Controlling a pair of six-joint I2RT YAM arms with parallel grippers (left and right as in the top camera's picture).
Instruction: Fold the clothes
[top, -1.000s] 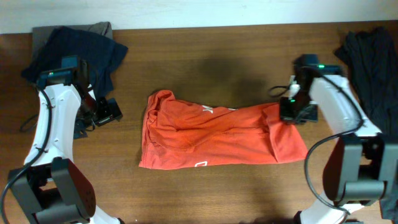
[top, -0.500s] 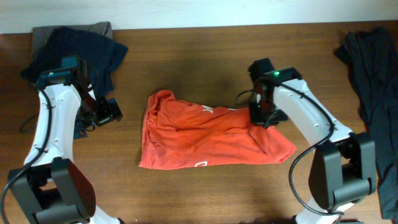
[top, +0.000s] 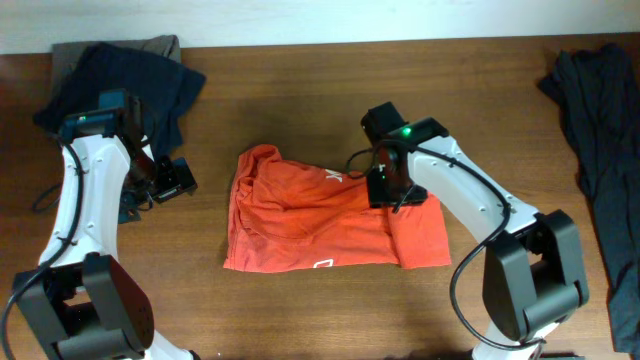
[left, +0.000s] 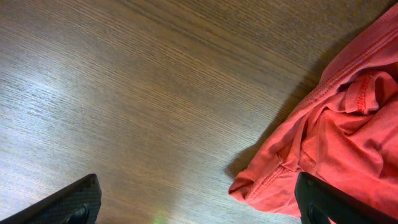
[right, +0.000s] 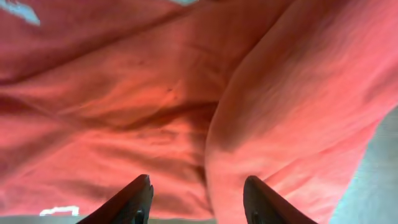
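Since a second ago, the right arm (top: 470, 200) has swung left from the shirt's right edge to its middle, and the shirt's right side now lies folded over the body, so the shirt is narrower.

Wooden tabletop (top: 330, 310) fills the overhead view. At its centre lies the red-orange T-shirt (top: 310, 225), crumpled and bunched at its left end, with white lettering (top: 335, 175) near the upper edge and a small white logo (top: 322, 265) near the lower edge. A pile of dark blue clothes (top: 120, 70) sits in the far left corner. Another dark garment (top: 600, 130) lies along the right edge.

The left arm (top: 85, 190) stands to the left of the shirt. The left tool (top: 172, 180) is spread wide with nothing in it, over bare wood, near the shirt's left hem but apart from it.

The right tool (top: 385, 190) hangs over the folded-over layer near the upper middle of the shirt. In the right wrist view its fingers (right: 134, 202) are parted and grip nothing; a soft ridge of red cloth (right: 249, 124) runs below them.
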